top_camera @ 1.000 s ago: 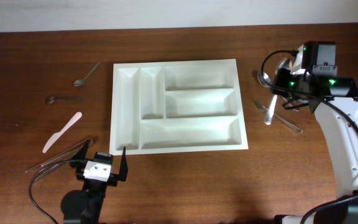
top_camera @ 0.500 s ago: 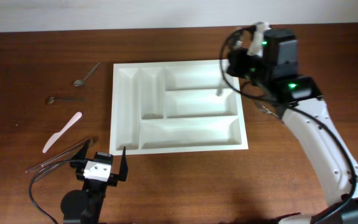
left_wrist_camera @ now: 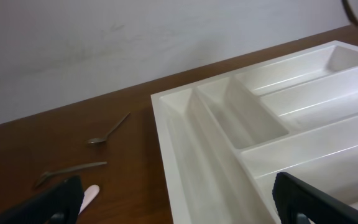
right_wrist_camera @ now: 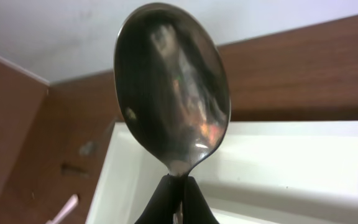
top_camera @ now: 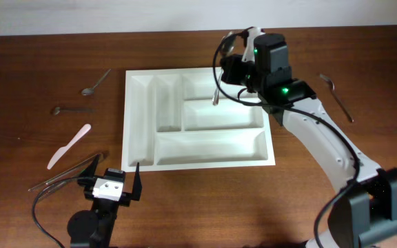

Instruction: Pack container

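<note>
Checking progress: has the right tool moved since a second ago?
Yes: the right tool swung left to above the large white plastic cutlery tray, gripping a metal spoon.

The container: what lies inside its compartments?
The visible compartments of the container hold nothing. The right gripper, shut on a spoon, hides part of the far compartment.

No text, label, brand, number or sign can be read on the container [top_camera: 212,162], the spoon [right_wrist_camera: 173,99] or the right arm [top_camera: 326,141].
</note>
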Robot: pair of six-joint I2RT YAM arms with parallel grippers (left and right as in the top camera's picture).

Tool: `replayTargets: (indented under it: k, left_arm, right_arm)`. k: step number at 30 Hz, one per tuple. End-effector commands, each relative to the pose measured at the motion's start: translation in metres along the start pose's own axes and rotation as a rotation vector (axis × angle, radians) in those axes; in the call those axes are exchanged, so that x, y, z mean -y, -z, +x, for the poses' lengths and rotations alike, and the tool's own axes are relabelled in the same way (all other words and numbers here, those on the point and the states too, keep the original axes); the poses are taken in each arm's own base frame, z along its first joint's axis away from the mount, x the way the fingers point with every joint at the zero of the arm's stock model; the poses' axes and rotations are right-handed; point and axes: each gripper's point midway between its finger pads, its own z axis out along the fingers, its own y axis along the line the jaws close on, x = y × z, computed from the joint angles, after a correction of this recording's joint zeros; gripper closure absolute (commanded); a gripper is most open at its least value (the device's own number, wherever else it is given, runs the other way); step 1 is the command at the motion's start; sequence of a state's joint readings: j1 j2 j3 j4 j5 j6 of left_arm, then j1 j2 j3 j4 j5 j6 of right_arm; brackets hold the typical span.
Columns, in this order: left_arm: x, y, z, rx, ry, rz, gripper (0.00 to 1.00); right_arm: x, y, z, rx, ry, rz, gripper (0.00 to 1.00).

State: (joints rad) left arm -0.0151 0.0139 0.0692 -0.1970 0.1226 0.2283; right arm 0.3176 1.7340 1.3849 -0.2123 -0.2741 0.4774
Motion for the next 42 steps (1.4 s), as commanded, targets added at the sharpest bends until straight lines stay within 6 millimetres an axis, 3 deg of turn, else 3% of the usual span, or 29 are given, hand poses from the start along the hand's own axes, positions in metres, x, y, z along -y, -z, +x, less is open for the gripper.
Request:
replayTargets:
  k: [1, 6, 9, 15, 21, 33, 39, 42]
  left_arm:
    - [0.001, 0.000, 0.001, 0.003, -0.002, 0.004, 0.01]
    - [0.001, 0.000, 0.002, 0.003, -0.002, 0.004, 0.01]
    - [0.001, 0.000, 0.002, 0.003, -0.002, 0.004, 0.01]
    - [0.001, 0.000, 0.001, 0.003, -0.002, 0.004, 0.01]
    - [0.001, 0.000, 0.001, 0.003, -0.002, 0.004, 0.01]
    - [0.001, 0.000, 0.002, 0.003, -0.002, 0.004, 0.01]
    - [0.001, 0.000, 0.001, 0.003, -0.002, 0.004, 0.01]
    - [0.001, 0.000, 0.002, 0.003, -0.002, 0.004, 0.01]
  right_arm:
    - [-0.020, -0.005, 0.017, -0.079, 0.174, -0.117, 0.96]
    - [0.003, -0.002, 0.048, -0.209, 0.380, -0.068, 0.96]
    - [0.032, 0.006, 0.065, -0.305, 0.486, 0.020, 0.96]
    - [0.068, 0.019, 0.078, -0.414, 0.656, 0.130, 0.96]
    - [0.071, 0.020, 0.080, -0.444, 0.825, 0.117, 0.96]
    - [0.055, 0.017, 0.095, -0.494, 1.233, -0.010, 0.96]
    - [0.061, 0.012, 0.100, -0.521, 1.406, -0.060, 0.96]
    - [0.069, -0.001, 0.107, -0.534, 1.422, -0.069, 0.96]
